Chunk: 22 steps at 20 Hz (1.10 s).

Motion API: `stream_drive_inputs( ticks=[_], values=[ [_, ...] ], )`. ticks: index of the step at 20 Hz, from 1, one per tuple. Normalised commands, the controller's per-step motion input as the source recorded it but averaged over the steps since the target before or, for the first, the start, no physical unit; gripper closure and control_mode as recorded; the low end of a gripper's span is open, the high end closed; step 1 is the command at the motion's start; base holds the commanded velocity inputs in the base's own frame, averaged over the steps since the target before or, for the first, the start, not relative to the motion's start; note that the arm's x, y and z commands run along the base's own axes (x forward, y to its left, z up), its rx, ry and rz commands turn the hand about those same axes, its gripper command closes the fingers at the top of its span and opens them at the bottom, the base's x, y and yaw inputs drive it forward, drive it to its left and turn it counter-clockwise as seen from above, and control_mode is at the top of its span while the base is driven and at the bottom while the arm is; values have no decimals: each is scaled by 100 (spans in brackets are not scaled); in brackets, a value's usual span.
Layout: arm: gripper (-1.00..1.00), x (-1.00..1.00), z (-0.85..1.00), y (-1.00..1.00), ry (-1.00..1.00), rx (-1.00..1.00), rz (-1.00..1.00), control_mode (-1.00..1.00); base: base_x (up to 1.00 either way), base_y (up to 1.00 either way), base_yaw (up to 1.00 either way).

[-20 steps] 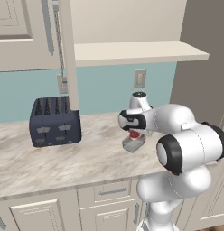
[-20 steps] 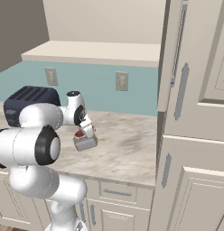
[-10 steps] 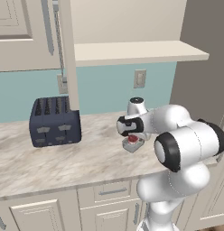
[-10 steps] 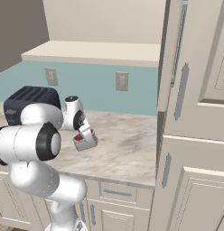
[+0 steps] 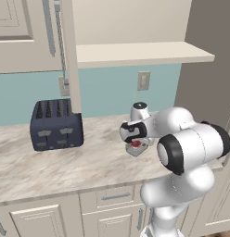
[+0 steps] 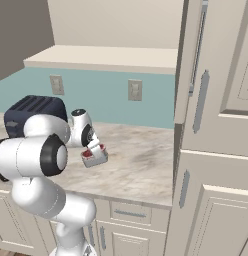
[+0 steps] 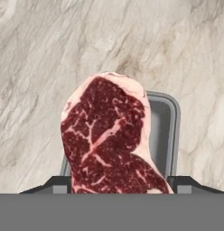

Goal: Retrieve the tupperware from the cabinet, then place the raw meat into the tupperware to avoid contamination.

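Raw meat over the grey tupperware, jaws spread wide on either side of it.

The hand view shows the raw meat (image 7: 107, 135) at centre frame, dark red with whitish marbling and a pale fat rim, covering most of the tupperware (image 7: 165, 131), whose grey rim and floor peek out at its right; whether the meat rests in the tub or hangs above it, I cannot tell. The two base views show instead the gripper (image 5: 136, 144) low over the marbled bench (image 5: 52, 171) at centre frame, the tub a small grey box with a red speck under it. The dark blue toaster (image 5: 55, 125) stands well apart at left of the left base view. The cabinet (image 5: 70, 51) door hangs open at upper left, above the toaster.
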Motion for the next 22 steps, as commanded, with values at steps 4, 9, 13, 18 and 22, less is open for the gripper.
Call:
stream_drive_inputs(
  ticks=[4,9,13,18,22],
  values=[
    [100,14,0,0,-2,0,-3,-100,0,0,0],
    [100,8,-2,0,-2,0,-3,-100,0,0,0],
    [100,3,-11,0,-3,-1,-2,-100,0,0,0],
    [100,2,-13,0,-3,-1,-2,-100,0,0,0],
    [100,3,-13,0,-3,-2,-2,-100,0,0,0]
  ],
)
